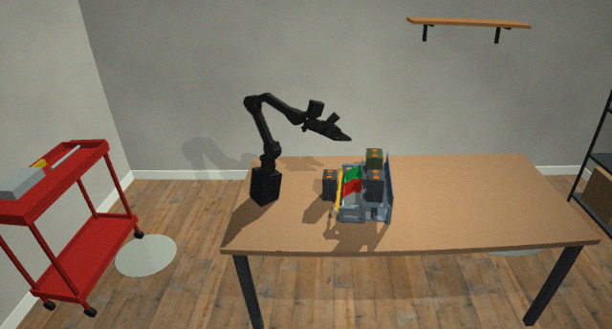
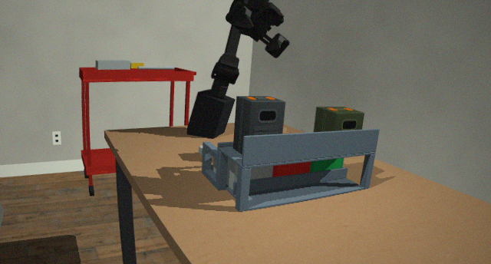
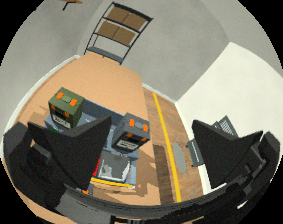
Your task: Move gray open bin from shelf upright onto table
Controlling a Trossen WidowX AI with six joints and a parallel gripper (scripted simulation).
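End effector (image 1: 345, 138), fingers fully apart and empty, hovers above the gray bin (image 1: 355, 206), apparently positioned for approaching it.

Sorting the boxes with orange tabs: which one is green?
The olive-green box at the shelf unit's far end; the other two are dark gray.

A plain room fitted out as a small workshop

A wooden tabletop (image 1: 478, 200) on dark legs stands on a plank floor (image 1: 191, 200) between bare gray walls with white baseboards. A red rolling cart (image 1: 91, 144) holding tools sits to one side, a dark metal shelf rack (image 1: 593, 142) to the other, a wooden wall shelf (image 1: 469, 22) hangs on brackets, and a black robot arm (image 1: 268, 142) is mounted at the table's edge.
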